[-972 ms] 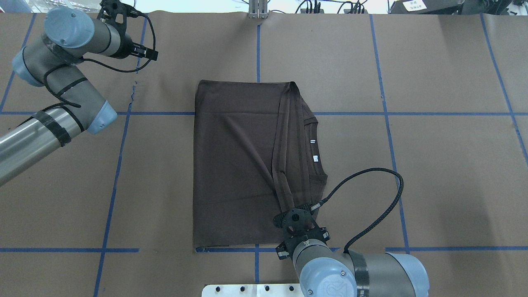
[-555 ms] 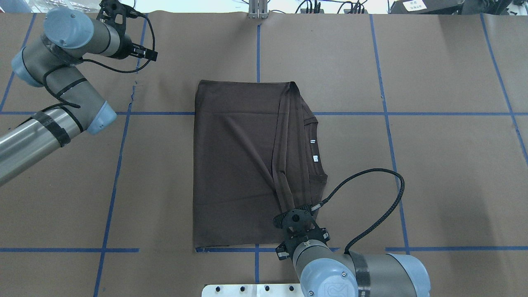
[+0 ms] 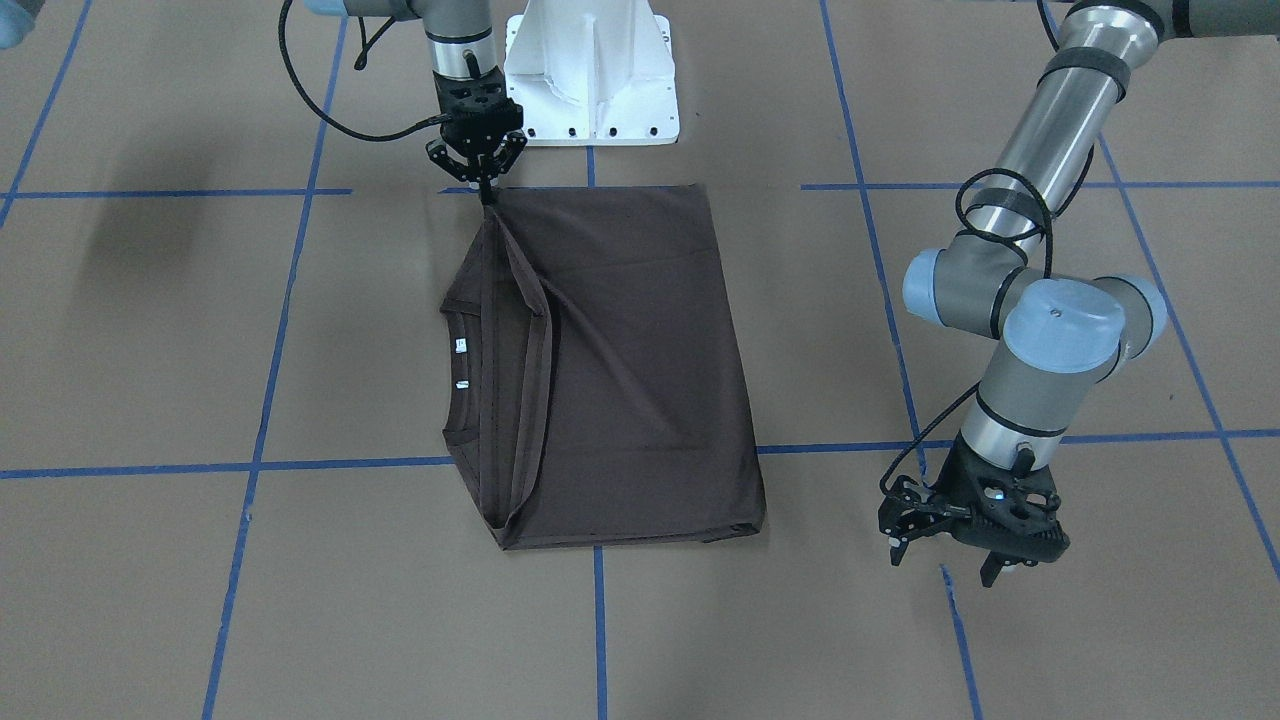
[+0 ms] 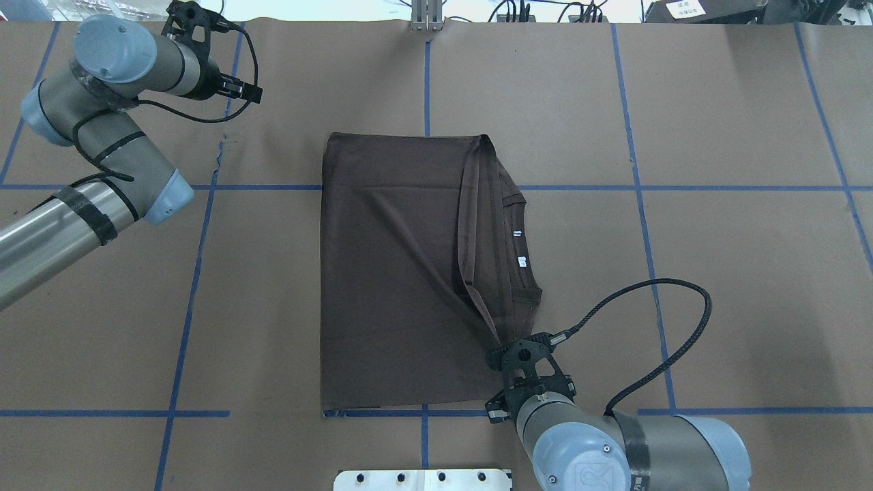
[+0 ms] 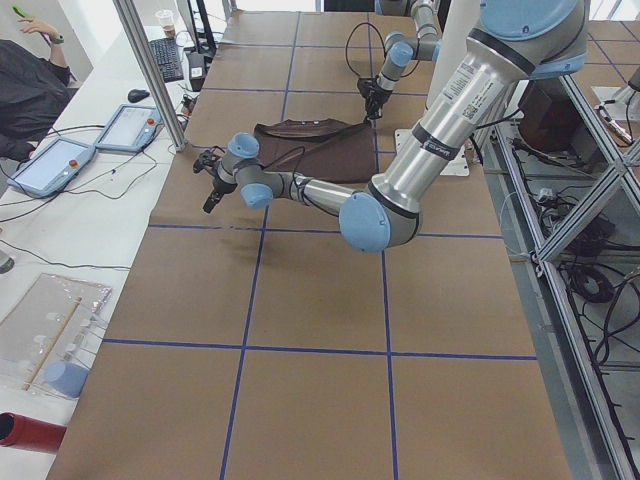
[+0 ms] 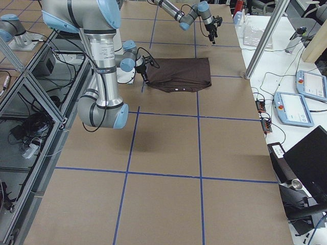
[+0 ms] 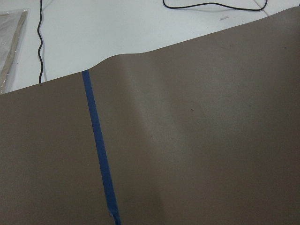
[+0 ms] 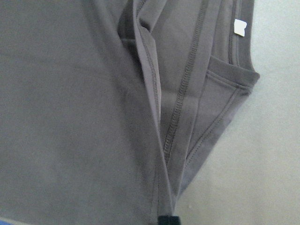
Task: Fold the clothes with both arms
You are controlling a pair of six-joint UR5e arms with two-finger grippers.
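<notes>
Since the dark brown T-shirt is folded lengthwise into a rectangle, it lies flat on the brown paper just in front of the white pedestal base, w/ one short edge nearest the base. Its ribbed collar pokes out along the long side toward the robot's right. 2 small white tags sit inside the neck, print too small to read. A stitched hem strip runs along that side, from the corner far from the base to the corner closest to it.

The right gripper is at that base-side corner, fingers pinched together on the fabric edge, cloth drawn up to a point there. The wrist cam shows a black fingertip on the seam. The left gripper hangs well away from the base, off the shirt on the robot's left, near the paper's far edge, fingers apart.

The blue tape lines grid the paper. There's an embossed mark on the right arm's blue cap, not legible.
</notes>
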